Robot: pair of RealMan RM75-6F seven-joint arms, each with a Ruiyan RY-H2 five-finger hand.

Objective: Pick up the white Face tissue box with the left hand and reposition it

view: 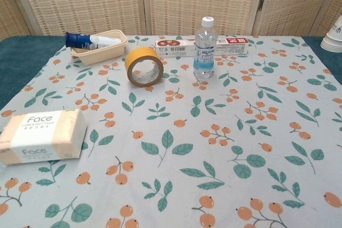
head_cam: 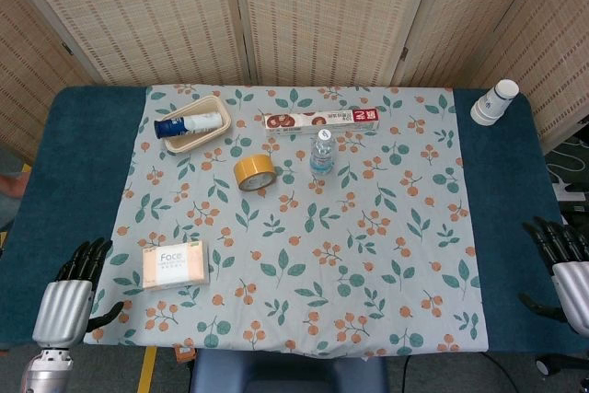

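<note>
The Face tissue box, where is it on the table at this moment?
In the head view the Face tissue box lies flat near the front left of the floral cloth, just right of the open left hand and untouched.

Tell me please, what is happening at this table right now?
Nothing is being handled yet. The tissue box lies untouched near the front left of the cloth. The left hand hovers open just left of it, not touching. The right hand waits open at the far right edge. Farther back are a tape roll, a bottle, a tray with a tube, a long box and stacked cups.
</note>
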